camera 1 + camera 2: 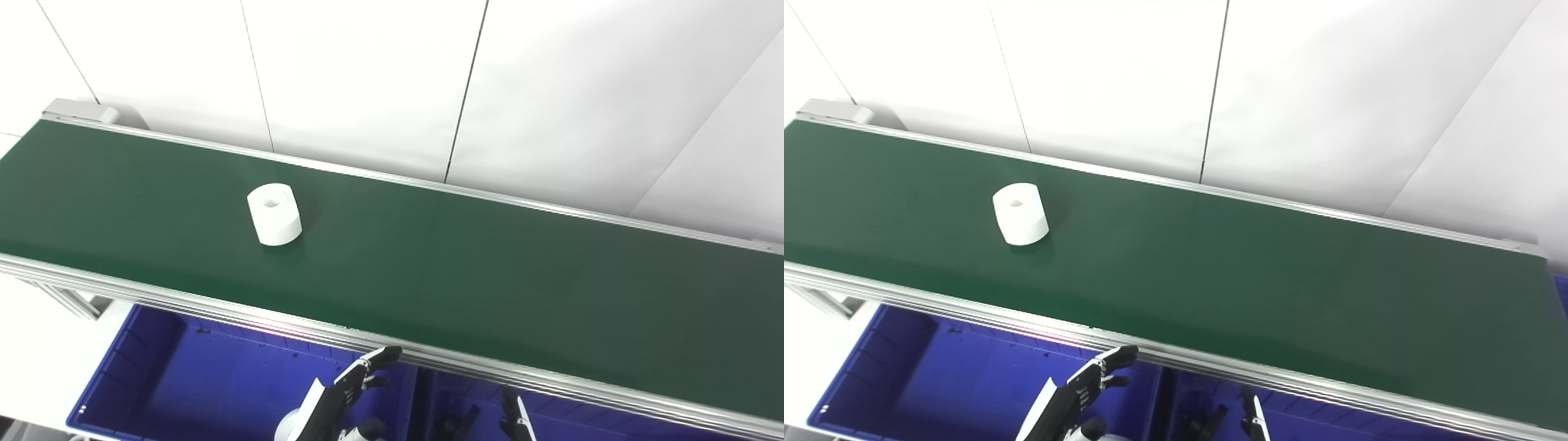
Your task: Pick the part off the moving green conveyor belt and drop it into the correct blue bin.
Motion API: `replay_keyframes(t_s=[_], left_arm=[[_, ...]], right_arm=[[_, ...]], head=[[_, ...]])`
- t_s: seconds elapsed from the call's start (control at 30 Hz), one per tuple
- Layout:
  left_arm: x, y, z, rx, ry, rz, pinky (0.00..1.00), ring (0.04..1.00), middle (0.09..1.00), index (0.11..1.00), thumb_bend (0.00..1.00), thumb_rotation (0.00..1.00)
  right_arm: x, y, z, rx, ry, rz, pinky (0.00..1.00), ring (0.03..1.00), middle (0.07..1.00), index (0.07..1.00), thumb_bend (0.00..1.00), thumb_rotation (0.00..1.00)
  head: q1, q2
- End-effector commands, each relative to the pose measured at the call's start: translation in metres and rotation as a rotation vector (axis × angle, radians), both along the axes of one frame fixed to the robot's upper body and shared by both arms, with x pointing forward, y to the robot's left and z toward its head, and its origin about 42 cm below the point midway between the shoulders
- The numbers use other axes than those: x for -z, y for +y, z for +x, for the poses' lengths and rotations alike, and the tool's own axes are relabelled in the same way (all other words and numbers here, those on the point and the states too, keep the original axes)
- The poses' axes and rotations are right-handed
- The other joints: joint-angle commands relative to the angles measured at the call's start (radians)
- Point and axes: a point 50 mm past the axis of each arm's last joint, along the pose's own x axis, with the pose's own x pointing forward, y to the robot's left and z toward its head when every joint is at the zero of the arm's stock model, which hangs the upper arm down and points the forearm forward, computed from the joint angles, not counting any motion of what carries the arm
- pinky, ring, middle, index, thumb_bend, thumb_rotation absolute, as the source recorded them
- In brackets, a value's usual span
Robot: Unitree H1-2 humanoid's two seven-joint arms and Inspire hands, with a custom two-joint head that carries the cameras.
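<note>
So the white cylindrical part (274, 214) is sitting upright on the green conveyor belt (465, 263), toward its left end and roughly mid-width. Left hand (352, 392) hovers empty with fingers spread over the left blue bin (141, 373), below the belt's near rail. Right hand (513, 416) barely peeks in over the right blue bin (551, 410), can't tell its state.

At the bottom edge of the frame, both the left hand (352, 392) and the right hand (514, 419) show black fingers with white panels.
</note>
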Motion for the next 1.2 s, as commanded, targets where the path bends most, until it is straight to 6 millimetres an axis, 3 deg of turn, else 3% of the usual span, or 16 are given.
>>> replay_keyframes(t_s=[0.0,0.1,0.13,0.27,0.5,0.63,0.8,0.97,1.17], left_arm=[[-0.013,-0.002,-0.001,0.008,-0.070,-0.015,0.76,0.858,0.855,0.832,0.83,0.83],[-0.028,-0.004,0.000,0.046,-0.117,-0.045,0.78,0.864,0.859,0.838,0.83,0.72],[-0.035,-0.006,0.001,0.058,-0.141,-0.058,0.79,0.875,0.869,0.843,0.86,0.55],[-0.092,-0.008,0.014,0.082,-0.364,-0.083,0.76,0.859,0.861,0.809,0.98,0.26],[-0.145,0.013,0.052,0.055,-0.611,-0.001,0.82,0.886,0.850,0.793,1.00,0.22],[-0.159,0.036,0.087,0.034,-0.716,0.150,0.84,0.895,0.857,0.816,1.00,0.24],[-0.171,0.052,0.131,0.074,-0.801,0.393,0.90,0.938,0.903,0.859,0.93,0.27],[-0.193,0.064,0.199,0.235,-0.948,0.793,0.93,0.969,0.940,0.913,0.94,0.21],[-0.220,0.075,0.263,0.421,-1.063,1.067,0.88,0.892,0.854,0.852,1.00,0.13]], right_arm=[[-0.011,0.004,0.002,-0.001,-0.080,0.032,0.97,1.000,1.000,1.000,0.83,1.00],[-0.012,0.004,0.002,-0.001,-0.083,0.032,0.96,1.000,1.000,0.999,0.83,1.00],[-0.012,0.004,0.002,-0.001,-0.084,0.032,0.96,1.000,1.000,1.000,0.83,1.00],[-0.013,0.002,0.003,-0.005,-0.088,0.034,0.95,1.000,1.000,0.995,0.82,1.00],[-0.011,0.003,0.008,-0.023,-0.091,0.029,0.95,1.000,1.000,0.993,0.80,1.00],[-0.010,0.005,0.012,-0.031,-0.089,0.045,0.94,1.000,1.000,0.992,0.82,1.00],[-0.012,0.005,0.016,-0.032,-0.102,0.047,0.94,0.997,1.000,0.980,0.80,1.00],[-0.013,0.007,0.019,-0.034,-0.104,0.060,0.95,0.995,1.000,0.981,0.82,1.00],[-0.012,0.010,0.021,-0.035,-0.100,0.076,0.93,0.983,1.000,0.976,0.81,1.00]], head=[[0.002,0.001],[0.003,0.010],[0.003,0.010],[0.007,0.017],[0.003,0.028],[0.002,0.029],[0.020,0.039],[0.022,0.039],[0.008,0.034]])
